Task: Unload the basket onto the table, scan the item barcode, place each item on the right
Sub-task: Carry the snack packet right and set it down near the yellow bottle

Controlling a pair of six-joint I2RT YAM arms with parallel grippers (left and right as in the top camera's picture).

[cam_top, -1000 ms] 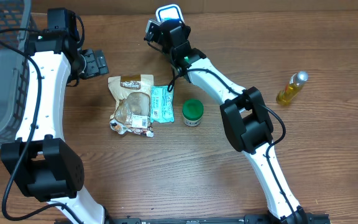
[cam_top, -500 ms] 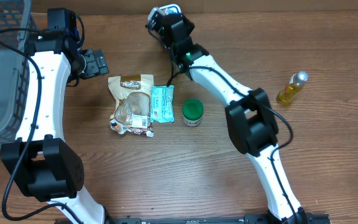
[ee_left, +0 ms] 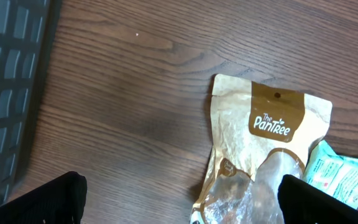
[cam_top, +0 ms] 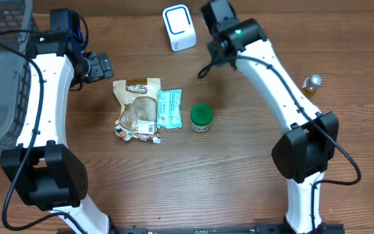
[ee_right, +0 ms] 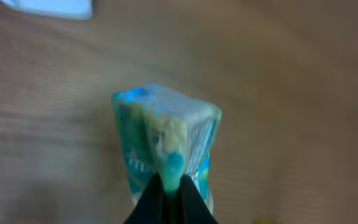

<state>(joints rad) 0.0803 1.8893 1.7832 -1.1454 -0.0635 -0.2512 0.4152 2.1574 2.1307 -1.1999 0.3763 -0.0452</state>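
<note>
One move to report: swung the right gripper [ee_right: 169,200] off the white scanner [cam_top: 179,27] and away to the right along the back of the table [cam_top: 239,182]. Sat right over that scanner a second ago. Now stands beside it, with the scanner top uncovered in the overhead view and only its corner showing at the upper left of the right wrist view. Clamped shut on a small blue-green packet [ee_right: 165,137], pinched by its lower edge above bare wood and hidden under the arm from overhead. Blurred in the wrist view, so no telling which way the barcode faces. Probably means the pass over the scanner is made, or a fresh approach is coming; cannot say which, nor whether a read took. Nothing different on the left: left gripper [ee_left: 179,208] spread wide and empty, above the table just beside the brown pouch [cam_top: 137,107].
</note>
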